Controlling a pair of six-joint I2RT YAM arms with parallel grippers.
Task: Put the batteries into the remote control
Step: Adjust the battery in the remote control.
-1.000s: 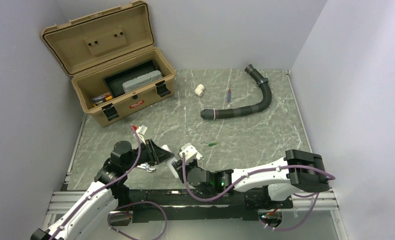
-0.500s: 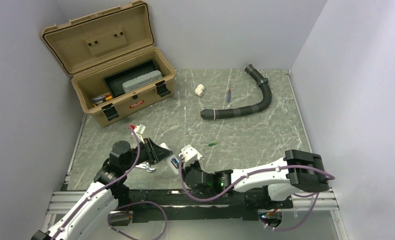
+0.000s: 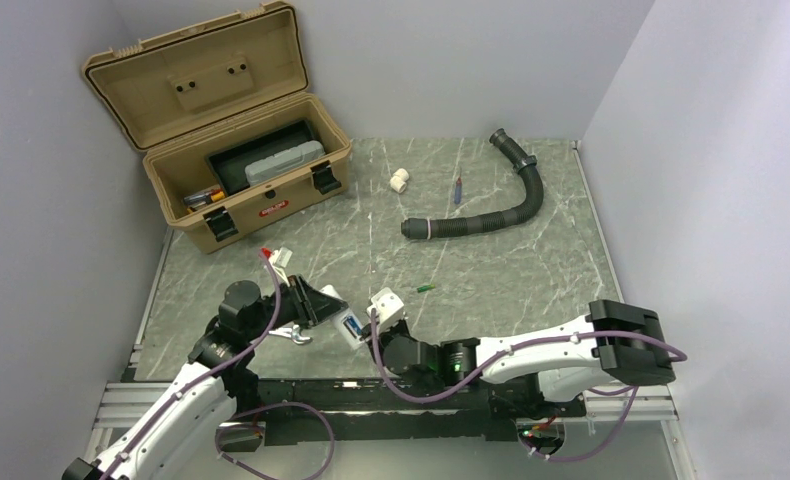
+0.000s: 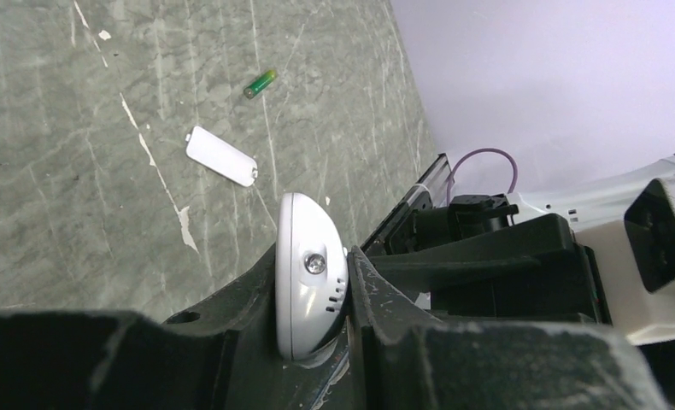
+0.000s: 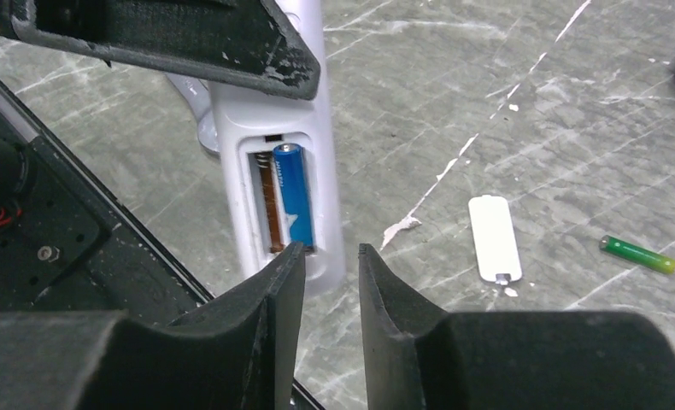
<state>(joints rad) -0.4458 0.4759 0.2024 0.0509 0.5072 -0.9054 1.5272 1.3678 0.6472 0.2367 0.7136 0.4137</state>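
The right gripper (image 5: 325, 254) has backed off, fingers slightly apart and empty, so the blue battery (image 5: 290, 192) now sits in the remote control (image 5: 327, 171) that the left gripper (image 4: 315, 295) holds tight.

The top camera looks steeply down on the whole bench (image 3: 491, 270) from above its near edge. Both wrist cameras sit close against the remote control (image 5: 327, 171), from different sides, sharing the white cover (image 4: 221, 156) and green battery (image 4: 260, 83) near it.
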